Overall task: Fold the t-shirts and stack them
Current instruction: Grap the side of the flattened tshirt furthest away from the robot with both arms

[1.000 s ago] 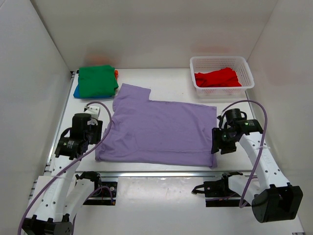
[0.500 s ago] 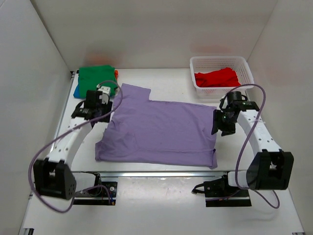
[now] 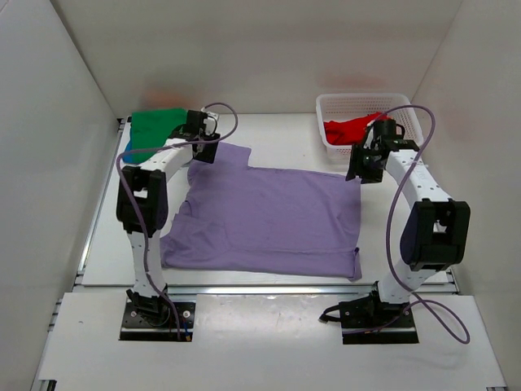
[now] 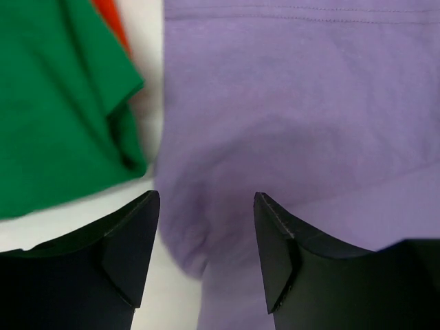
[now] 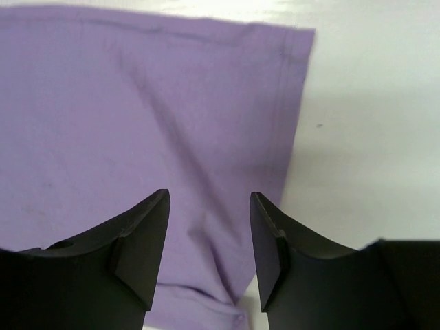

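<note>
top external view: found lavender t-shirt [image 3: 269,216] spread flat, one sleeve flap jutting at its far-left corner. noted green t-shirt [image 3: 155,130] folded just beyond that corner, resting on blue t-shirt [image 3: 129,153], with a sliver of orange t-shirt [image 4: 110,20] showing beside it in the left wrist view. noted red t-shirt [image 3: 358,130] bunched in white basket [image 3: 407,114] beyond the far-right corner.

observed left gripper [image 3: 203,151] poised over the far-left corner, jaws apart, nothing between them. observed right gripper [image 3: 355,169] over the far-right corner, jaws likewise parted and empty, stitched edge of the cloth visible below in the right wrist view.

judged step in hand: approach to both far corners for a fold of the lavender t-shirt. contact with cloth not confirmed; height above fabric hard to read, possibly just clear.

next move judged to call for: descending on both corners together, pinching cloth only, then carrying the far edge evenly toward the near edge to avoid skew.
</note>
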Action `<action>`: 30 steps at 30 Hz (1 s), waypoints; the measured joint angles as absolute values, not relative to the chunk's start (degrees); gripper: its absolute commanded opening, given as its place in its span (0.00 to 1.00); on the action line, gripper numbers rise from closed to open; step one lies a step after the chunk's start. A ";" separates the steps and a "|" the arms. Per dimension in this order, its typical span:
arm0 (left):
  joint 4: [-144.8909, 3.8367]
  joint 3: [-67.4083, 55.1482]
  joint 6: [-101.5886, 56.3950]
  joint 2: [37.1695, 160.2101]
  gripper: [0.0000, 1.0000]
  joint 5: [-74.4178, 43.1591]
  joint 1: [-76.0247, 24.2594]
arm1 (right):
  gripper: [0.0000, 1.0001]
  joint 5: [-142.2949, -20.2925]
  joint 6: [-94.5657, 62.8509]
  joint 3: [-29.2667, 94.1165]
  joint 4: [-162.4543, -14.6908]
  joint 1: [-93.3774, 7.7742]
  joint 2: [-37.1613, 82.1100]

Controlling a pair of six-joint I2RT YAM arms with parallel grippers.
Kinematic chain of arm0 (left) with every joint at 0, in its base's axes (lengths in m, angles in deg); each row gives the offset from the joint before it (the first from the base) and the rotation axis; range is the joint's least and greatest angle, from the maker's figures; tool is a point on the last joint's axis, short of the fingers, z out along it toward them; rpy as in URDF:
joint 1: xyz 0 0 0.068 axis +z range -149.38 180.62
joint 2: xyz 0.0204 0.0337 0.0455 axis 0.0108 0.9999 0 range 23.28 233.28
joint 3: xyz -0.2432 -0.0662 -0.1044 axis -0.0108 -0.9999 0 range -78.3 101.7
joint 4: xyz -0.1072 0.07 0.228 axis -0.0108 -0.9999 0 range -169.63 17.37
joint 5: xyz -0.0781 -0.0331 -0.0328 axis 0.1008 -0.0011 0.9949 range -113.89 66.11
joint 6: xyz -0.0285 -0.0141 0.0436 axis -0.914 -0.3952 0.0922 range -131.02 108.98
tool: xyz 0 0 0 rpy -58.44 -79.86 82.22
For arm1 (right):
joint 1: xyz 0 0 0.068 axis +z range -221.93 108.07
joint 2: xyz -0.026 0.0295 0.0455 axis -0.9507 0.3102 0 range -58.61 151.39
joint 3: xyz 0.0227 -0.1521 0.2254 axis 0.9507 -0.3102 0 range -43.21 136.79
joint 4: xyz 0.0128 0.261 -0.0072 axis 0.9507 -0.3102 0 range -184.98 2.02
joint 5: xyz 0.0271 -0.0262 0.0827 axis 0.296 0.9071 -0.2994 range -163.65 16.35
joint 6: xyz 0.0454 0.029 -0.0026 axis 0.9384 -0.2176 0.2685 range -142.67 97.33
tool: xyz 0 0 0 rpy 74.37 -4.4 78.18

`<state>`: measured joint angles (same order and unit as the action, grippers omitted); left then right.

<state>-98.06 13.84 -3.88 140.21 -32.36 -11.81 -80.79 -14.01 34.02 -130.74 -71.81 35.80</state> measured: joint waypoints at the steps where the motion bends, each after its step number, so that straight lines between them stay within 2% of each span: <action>1: -98.43 14.98 -4.08 142.17 0.69 -32.19 -11.90 | 0.47 -80.83 -13.87 34.31 -130.04 -72.16 36.42; 10: -99.85 22.14 -6.18 152.84 0.75 -32.08 -11.61 | 0.47 -80.75 -13.61 34.39 -126.41 -74.19 41.92; 20: -102.13 27.22 -7.49 154.15 0.77 -30.87 -9.45 | 0.47 -79.26 -12.45 34.90 -123.88 -74.21 45.53; 28: -104.12 27.67 -6.98 154.65 0.73 -28.97 -8.97 | 0.52 -74.60 -9.63 34.96 -120.45 -73.75 50.80; 30: -104.51 27.91 -6.63 155.07 0.69 -28.64 -8.99 | 0.54 -73.73 -8.80 34.92 -119.13 -73.78 51.91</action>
<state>-104.51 27.91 -6.63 155.07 -28.64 -8.99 -73.73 -8.80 34.92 -119.13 -73.78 51.91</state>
